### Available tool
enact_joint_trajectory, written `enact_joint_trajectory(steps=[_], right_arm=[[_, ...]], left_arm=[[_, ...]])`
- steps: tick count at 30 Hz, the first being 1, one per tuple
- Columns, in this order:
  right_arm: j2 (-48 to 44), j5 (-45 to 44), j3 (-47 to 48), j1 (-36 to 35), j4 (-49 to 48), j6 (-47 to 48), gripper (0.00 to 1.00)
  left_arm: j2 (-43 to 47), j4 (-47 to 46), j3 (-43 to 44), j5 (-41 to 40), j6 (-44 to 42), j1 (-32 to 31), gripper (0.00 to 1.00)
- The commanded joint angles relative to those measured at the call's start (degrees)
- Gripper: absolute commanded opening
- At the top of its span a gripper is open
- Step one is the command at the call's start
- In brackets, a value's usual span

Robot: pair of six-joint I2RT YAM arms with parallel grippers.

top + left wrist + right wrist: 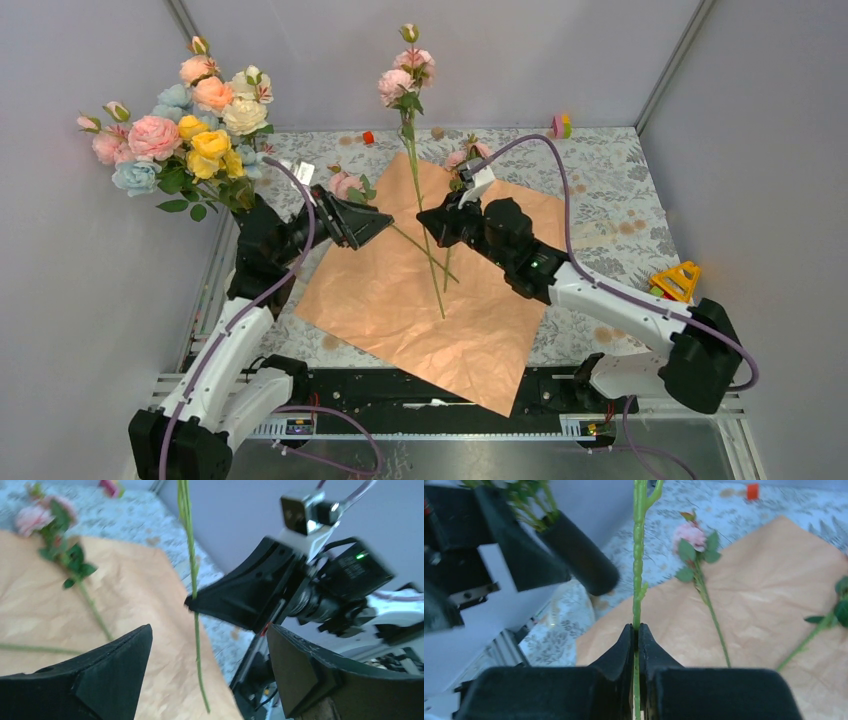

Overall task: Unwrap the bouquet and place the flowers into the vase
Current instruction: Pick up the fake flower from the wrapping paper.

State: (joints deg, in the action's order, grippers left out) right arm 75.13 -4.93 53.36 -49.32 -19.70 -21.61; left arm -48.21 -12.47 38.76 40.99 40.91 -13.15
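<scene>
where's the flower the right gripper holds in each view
top external: held flower stands upright, centre.
left wrist: its stem hangs centre, pinched by the right gripper.
right wrist: stem rises centre from the gripper.
shared landmark: peach paper beneath it.

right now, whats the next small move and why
Probably ease the left fingers forward around the stem: the right fingers pinch it upright over the paper, the left ones stand open just short of it, and the vase stands at the left.

Both arms reach inward, left claw (pixel 209 628) spread wide, right claw (pixel 637 629) (facing it) pinched tight.
</scene>
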Motion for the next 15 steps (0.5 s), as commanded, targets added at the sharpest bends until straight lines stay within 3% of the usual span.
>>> enact_joint_trajectory(steps=[1,6,15], right_arm=[[-4.5,11.1,0.7,0.3,-4.9,3.6,0.00],[-6.0,20.5,3.1,0.2,-4.7,3.3,0.00],[-4.1,29.2,6.0,0.1,-4.8,2.0,0.00]], left_arm=[[-1.9,-15.7,7.8,6.1,10.8,-0.4,0.90],[-3.1,-18.0,10.6,6.2,13.3,-0.7,0.90],[-3.0,-14.0,10.5,3.0,13.6,-0.7,0.90]])
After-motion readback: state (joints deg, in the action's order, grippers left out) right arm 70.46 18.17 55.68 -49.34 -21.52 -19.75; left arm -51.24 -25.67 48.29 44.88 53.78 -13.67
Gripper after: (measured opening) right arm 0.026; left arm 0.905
